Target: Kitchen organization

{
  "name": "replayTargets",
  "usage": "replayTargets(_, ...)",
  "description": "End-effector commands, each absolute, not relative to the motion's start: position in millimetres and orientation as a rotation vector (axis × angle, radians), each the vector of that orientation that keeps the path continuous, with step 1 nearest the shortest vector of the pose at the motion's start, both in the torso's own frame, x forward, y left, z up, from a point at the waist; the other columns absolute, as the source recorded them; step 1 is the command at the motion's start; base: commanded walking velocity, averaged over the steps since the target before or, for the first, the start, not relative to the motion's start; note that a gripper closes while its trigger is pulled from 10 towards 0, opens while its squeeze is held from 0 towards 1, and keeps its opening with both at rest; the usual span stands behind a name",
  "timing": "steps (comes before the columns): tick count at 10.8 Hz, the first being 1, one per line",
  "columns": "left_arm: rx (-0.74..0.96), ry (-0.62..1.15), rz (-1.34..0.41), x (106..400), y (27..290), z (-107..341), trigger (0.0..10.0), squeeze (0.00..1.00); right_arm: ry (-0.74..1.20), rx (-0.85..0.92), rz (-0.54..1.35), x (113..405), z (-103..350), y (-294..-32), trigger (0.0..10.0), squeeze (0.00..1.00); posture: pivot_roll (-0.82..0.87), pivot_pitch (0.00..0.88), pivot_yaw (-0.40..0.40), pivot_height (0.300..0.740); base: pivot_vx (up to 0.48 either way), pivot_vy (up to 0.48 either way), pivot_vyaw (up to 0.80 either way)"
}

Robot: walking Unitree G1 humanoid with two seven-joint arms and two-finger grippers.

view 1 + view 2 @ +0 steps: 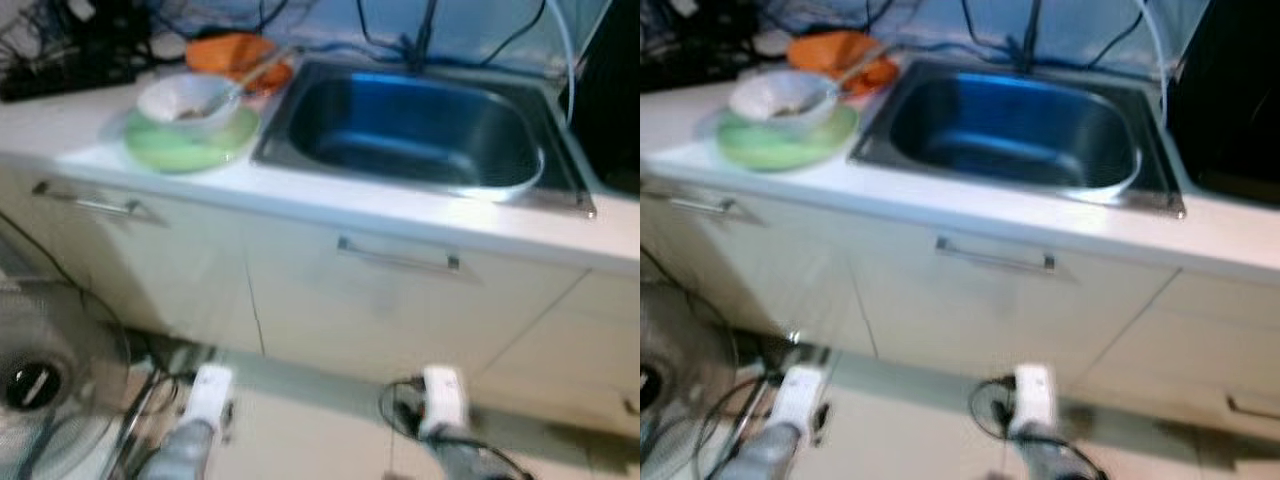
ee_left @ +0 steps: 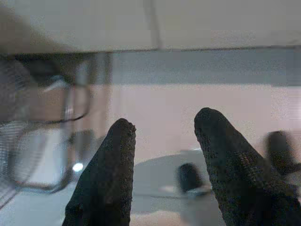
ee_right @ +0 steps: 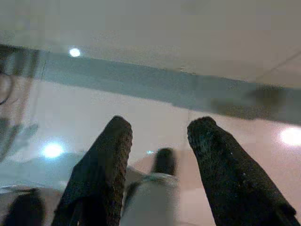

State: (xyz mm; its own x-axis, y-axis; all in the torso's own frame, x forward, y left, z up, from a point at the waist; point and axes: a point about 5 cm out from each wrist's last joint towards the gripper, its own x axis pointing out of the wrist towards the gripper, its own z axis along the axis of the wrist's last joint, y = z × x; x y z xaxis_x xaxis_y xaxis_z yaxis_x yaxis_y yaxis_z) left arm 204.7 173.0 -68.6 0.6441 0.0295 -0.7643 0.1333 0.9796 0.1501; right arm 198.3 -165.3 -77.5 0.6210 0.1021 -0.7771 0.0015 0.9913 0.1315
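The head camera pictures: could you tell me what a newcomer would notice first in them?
The steel sink set in the white counter draws the eye first. To its left a white bowl sits on a green plate, with something orange behind. Both arms hang low by the cabinets, left gripper and right gripper open.

You get a soft, blurred picture from both head views, so small details on the counter (image 1: 330, 205) are lost. What sits inside the white bowl (image 1: 188, 98) is a brownish smear you cannot identify, and the orange thing (image 1: 236, 52) behind it has no clear shape (a lid or a dish, you can't tell which). The tangle of cables (image 1: 60, 45) in the far corner runs off the top edge. The fan (image 1: 50, 385) is cut by the left and bottom edges. Both arms enter from the bottom edge. In the left wrist view the wire frame (image 2: 42, 127) is smeared, and the dark knobs (image 2: 189, 177) near the floor are unreadable
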Motion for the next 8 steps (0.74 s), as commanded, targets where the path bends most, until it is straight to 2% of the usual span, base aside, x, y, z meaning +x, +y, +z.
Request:
replayTargets(1, 0.203, 0.878, -0.05, 202.5, 178.2, -69.4, 10.0, 0.0, 0.895, 0.123, 0.065, 201.1, -76.4, -161.8, 10.0, 0.0, 0.02, 0.052, -0.026, 0.74, 0.285, 0.0, 0.0)
replayTargets(4, 0.202, 0.878, -0.052, 202.5, 178.1, -69.4, 10.0, 0.0, 0.896, 0.111, 0.073, 201.4, -76.2, -162.0, 10.0, 0.0, 0.02, 0.051, -0.027, 0.74, 0.276, 0.0, 0.0)
replayTargets(6, 0.198, 0.877, -0.057, 202.4, 177.6, -69.4, 10.0, 0.0, 0.897, 0.106, 0.073, 201.3, -76.2, -162.3, 10.0, 0.0, 0.02, 0.052, -0.027, 0.74, 0.0, 0.0, 0.8)
replayTargets(8, 0.193, 0.882, -0.059, 202.0, 177.7, -69.7, 10.0, 0.0, 0.897, 0.124, 0.063, 200.8, -76.6, -161.9, 10.0, 0.0, 0.02, 0.052, -0.027, 0.74, 0.0, 0.3, 0.0)
